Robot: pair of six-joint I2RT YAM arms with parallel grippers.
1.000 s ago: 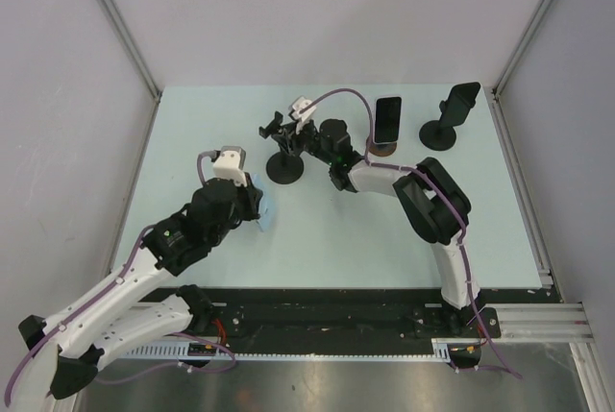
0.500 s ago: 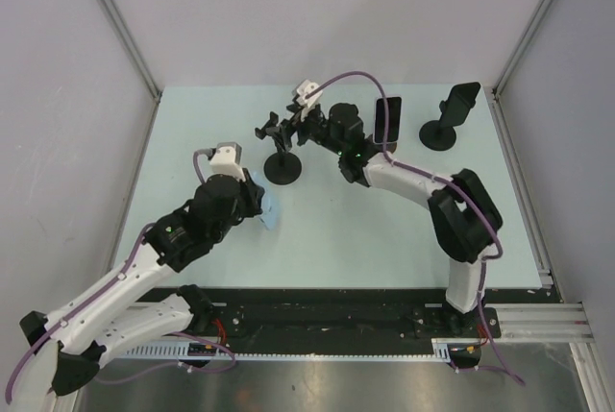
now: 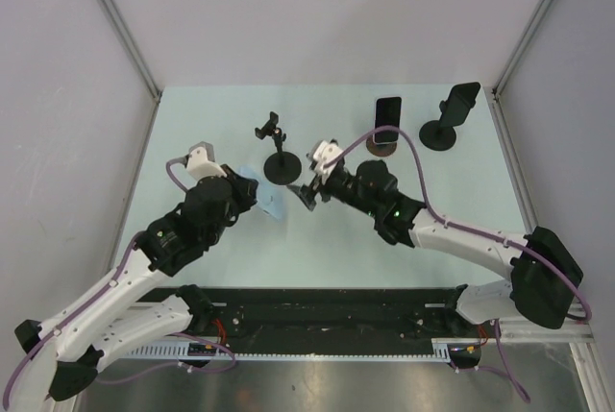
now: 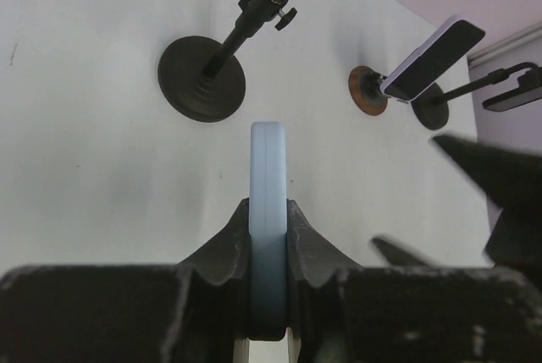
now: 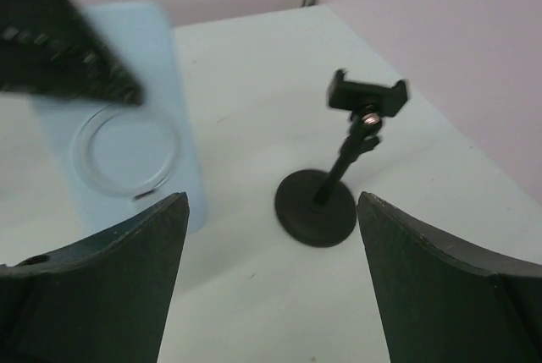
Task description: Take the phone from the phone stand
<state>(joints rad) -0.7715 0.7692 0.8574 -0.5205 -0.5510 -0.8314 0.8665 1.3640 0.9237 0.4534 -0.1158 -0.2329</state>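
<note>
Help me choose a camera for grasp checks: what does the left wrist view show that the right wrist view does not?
Only the left wrist view: the left gripper clamped on the light blue phone, seen edge-on, plus a dark phone propped on a brown-based stand. Only the right wrist view: the light blue phone's broad face with its circular ring, and the right gripper open with nothing between its fingers. Both: the light blue phone and the empty black clamp stand.
</note>
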